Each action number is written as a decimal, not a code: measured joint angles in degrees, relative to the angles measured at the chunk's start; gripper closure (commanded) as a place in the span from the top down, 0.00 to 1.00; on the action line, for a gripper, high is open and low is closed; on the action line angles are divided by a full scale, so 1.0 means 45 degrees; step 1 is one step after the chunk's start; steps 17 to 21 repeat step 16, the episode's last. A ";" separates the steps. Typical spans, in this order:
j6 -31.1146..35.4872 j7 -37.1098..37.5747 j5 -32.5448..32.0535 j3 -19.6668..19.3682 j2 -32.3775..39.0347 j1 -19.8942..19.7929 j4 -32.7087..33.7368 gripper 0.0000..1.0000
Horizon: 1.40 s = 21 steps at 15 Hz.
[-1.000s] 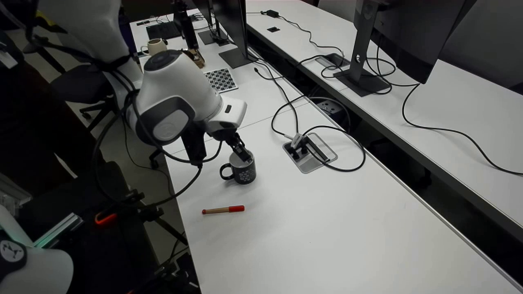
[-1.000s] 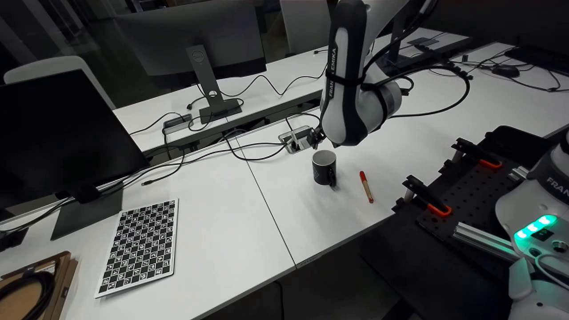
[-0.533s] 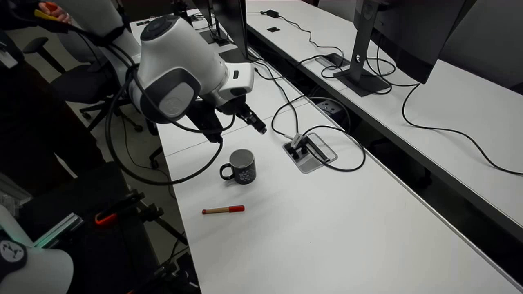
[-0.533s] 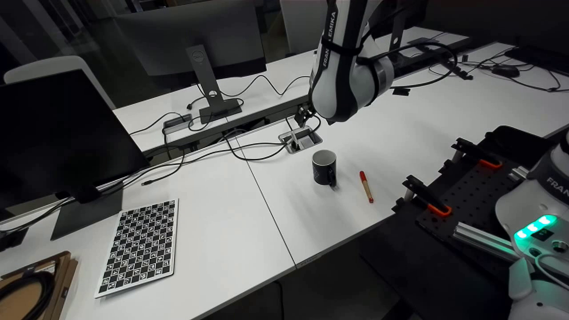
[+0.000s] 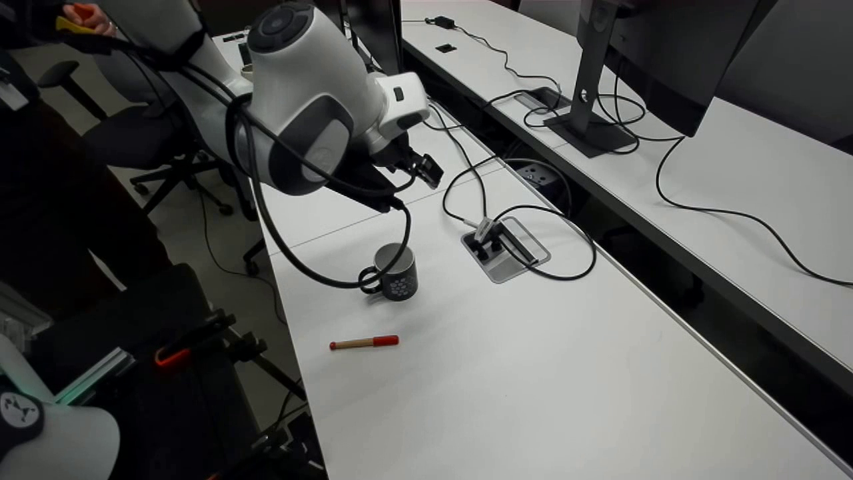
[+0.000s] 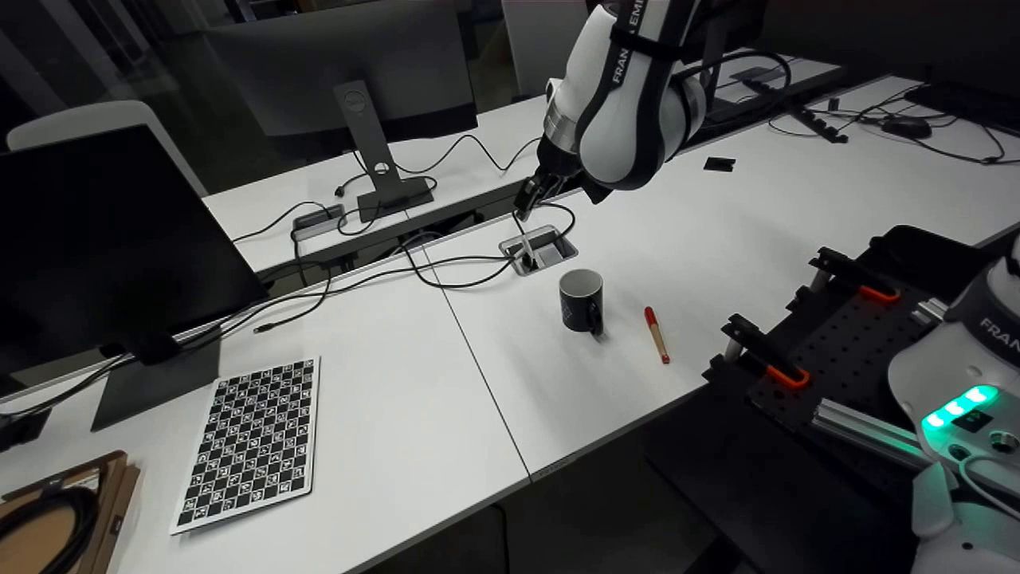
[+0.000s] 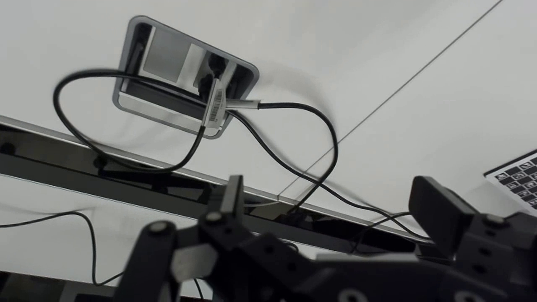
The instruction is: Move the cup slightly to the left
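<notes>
The cup is a dark grey mug standing upright on the white table. Its lighter inside and loop handle show in both exterior views. A hanging robot cable crosses in front of its rim and handle in an exterior view. The cup is out of the wrist view. My gripper is raised above the table, apart from the cup, and lies towards the table's gap side near the socket box in an exterior view. In the wrist view its fingers are wide apart with nothing between them.
A red and tan pen lies near the cup. A socket box with looping black cables is sunk into the table. A checkered board and monitors stand further along. A gap separates the two tables.
My gripper has moved up and away from the cup, past the socket box side, and has turned. The arm's cable has swung in front of the cup in an exterior view. The cup stays put.
</notes>
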 measured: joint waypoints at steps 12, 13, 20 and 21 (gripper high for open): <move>-0.0459 -0.0028 -0.2316 0.2079 0.0489 -0.3565 0.0720 1.00; -0.0466 -0.0028 -0.2316 0.2088 0.0490 -0.3565 0.0723 1.00; -0.0470 -0.0028 -0.2317 0.2093 0.0490 -0.3566 0.0726 1.00; -0.0470 -0.0028 -0.2317 0.2093 0.0490 -0.3566 0.0726 1.00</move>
